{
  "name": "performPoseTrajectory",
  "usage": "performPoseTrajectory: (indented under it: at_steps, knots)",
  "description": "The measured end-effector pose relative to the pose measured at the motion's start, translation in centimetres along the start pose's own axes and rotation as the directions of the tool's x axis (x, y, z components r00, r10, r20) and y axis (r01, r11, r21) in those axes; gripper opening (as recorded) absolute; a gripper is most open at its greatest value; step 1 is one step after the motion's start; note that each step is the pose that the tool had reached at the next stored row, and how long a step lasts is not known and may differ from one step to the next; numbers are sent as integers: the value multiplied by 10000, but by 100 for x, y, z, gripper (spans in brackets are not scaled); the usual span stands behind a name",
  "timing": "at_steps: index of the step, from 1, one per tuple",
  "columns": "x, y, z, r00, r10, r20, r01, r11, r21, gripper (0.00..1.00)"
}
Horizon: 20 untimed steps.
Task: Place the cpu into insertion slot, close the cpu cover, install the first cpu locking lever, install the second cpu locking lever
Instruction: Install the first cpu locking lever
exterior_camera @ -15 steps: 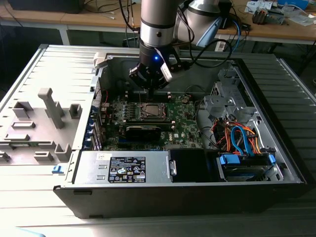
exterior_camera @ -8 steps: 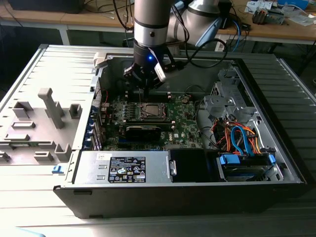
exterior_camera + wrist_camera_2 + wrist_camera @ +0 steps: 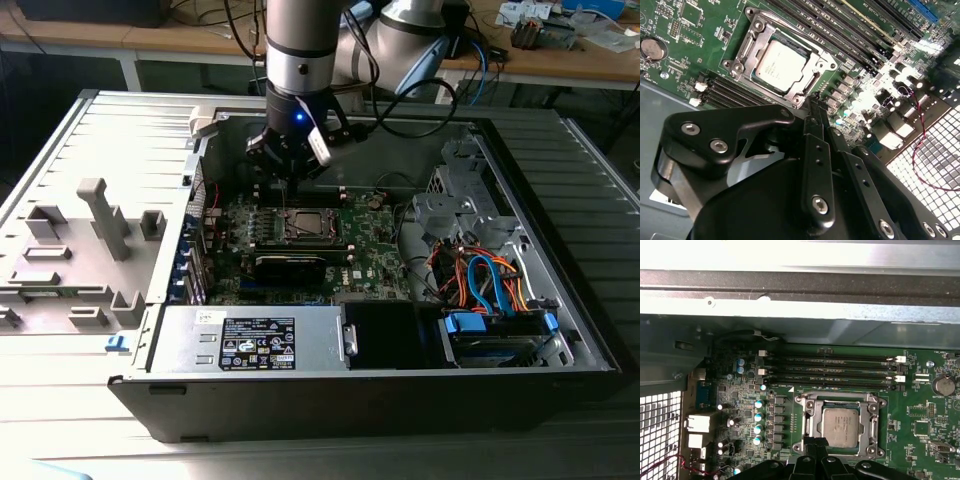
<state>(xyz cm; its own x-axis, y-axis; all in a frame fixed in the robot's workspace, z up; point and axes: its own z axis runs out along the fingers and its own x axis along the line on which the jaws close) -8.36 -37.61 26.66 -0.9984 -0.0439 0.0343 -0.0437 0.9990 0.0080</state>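
We see an open computer case [image 3: 560, 200] lying on its side on the worktop [image 3: 60, 440], its green motherboard [image 3: 375, 245] exposed. The robot arm [image 3: 300, 50] reaches down into the case. Its claw [image 3: 812, 107] hangs with fingers pressed together, holding nothing, just beside the socket [image 3: 805, 405] at the edge facing the case's rear wall. The chip [image 3: 781, 65] sits in the socket, with the metal cover [image 3: 747, 47] folded down around it.
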Motion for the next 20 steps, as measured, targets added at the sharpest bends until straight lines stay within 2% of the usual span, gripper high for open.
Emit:
performPoseTrajectory:
  at_steps: [20]
  knots:
    - [57,11,2,10000,0,0,0,10000,0,11]
